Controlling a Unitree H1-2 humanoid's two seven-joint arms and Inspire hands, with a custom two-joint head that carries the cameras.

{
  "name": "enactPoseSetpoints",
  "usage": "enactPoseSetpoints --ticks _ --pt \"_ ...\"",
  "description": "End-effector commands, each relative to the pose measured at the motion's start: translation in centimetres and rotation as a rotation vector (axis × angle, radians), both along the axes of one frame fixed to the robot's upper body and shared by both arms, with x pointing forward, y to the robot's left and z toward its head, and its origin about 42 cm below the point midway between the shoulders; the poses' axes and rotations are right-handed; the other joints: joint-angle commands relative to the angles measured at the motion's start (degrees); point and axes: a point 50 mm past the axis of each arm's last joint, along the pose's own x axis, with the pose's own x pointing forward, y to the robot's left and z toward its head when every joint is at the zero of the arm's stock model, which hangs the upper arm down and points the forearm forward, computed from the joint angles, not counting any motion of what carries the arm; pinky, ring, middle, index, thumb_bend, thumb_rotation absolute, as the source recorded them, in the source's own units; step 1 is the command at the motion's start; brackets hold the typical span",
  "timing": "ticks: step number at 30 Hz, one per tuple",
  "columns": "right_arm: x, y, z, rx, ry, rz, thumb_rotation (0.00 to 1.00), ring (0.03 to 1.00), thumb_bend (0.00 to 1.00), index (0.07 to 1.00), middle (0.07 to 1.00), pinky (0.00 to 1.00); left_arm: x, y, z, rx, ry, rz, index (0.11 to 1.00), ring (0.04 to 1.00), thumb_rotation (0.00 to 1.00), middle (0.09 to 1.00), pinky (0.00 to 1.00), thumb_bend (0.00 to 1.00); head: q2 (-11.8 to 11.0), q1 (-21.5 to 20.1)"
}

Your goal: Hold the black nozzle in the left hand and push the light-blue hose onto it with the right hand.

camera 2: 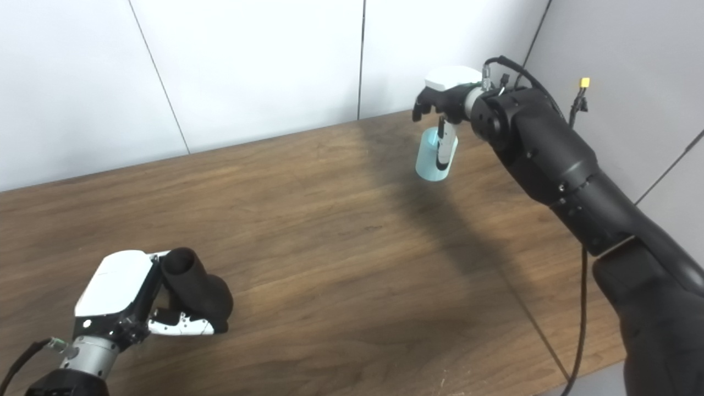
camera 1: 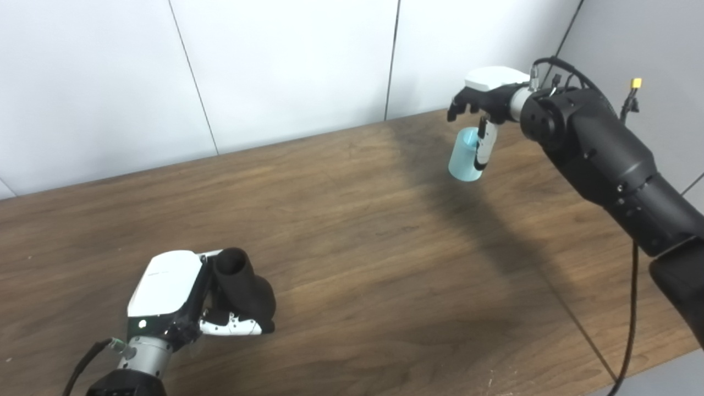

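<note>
Black against the wood-grain desk [camera 1: 352, 231], the nozzle [camera 1: 242, 286] sits near the front left edge, the left robot hand [camera 1: 181, 297] wrapped around it. Far back on the right, the right robot hand [camera 1: 484, 110] is open by the light-blue hose [camera 1: 463, 154]. The short hose looks light and pliable; a mid-body grip would likely steady the push.

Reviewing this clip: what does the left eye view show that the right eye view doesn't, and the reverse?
Only the left eye view: a sliver of bare table left of the left hand's wrist, which the right eye view crops. Only the right eye view: more of the right arm's upper section near the bottom right corner. Both share: the left hand low at the table's near left, around the black nozzle, and the right hand at the far right, by the upright light-blue hose.
</note>
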Motion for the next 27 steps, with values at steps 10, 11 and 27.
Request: enactPoseSetpoints --ticks 10,11,27 --pt "-0.4 -1.4 2.4 -0.046 -0.052 -0.039 0.09 0.788 0.99 0.673 0.871 0.66 0.2 0.4 0.8 0.022 -0.007 0.001 0.474 0.507 0.0 0.489 0.42 0.5 0.41 -0.04" --pt "-0.4 -1.5 2.3 -0.042 -0.054 -0.041 0.09 0.788 0.99 0.674 0.87 0.65 0.2 0.4 0.9 0.022 -0.005 0.001 0.474 0.507 0.0 0.49 0.42 0.5 0.43 -0.02" --pt "-0.7 -2.1 0.2 -0.004 -0.102 -0.033 0.08 0.742 0.91 0.678 0.803 0.67 0.2 0.4 0.9 0.022 -0.009 -0.006 0.487 0.493 0.0 0.471 0.41 0.5 0.81 -0.08"
